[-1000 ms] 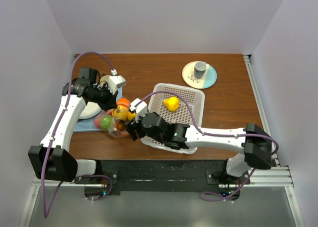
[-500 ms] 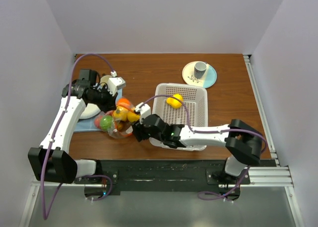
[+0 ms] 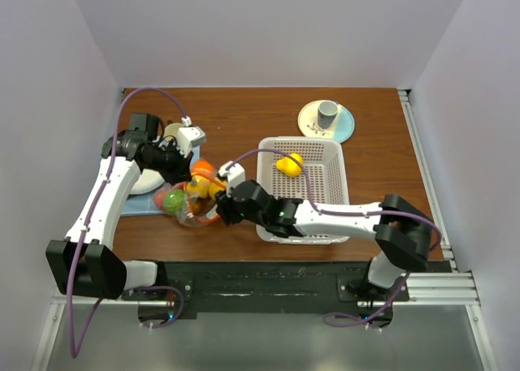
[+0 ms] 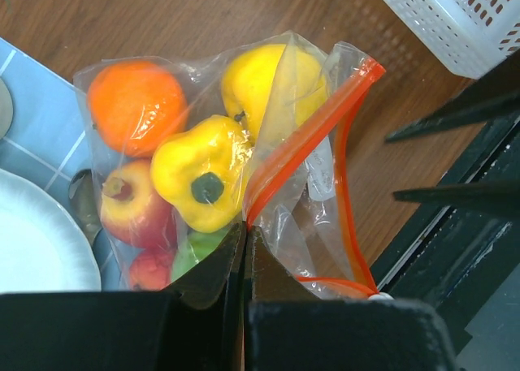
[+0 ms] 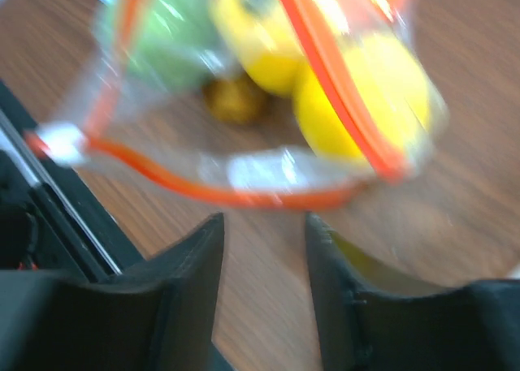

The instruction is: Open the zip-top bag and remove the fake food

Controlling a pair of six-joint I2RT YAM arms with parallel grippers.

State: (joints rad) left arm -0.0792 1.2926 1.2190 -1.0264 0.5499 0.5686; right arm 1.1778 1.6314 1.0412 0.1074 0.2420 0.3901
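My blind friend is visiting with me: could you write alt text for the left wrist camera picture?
The left gripper pinches one side of a clear zip-top bag, its orange-red zip strip gaping open. Inside sits fake food: an orange, a yellow pepper, a reddish apple. A white basket corner shows top right.

pale walls point(image 3: 268, 30), brown wooden table point(image 3: 244, 115)

Brown wooden tabletop point(image 3: 268, 115), and here's the spread: white perforated basket point(image 3: 325, 180) right of centre, a pale plate point(image 3: 341, 129) at the back right, a blue mat point(image 3: 145, 206) at left, and the zip-top bag point(image 3: 183, 202) straddling mat edge and bare wood.
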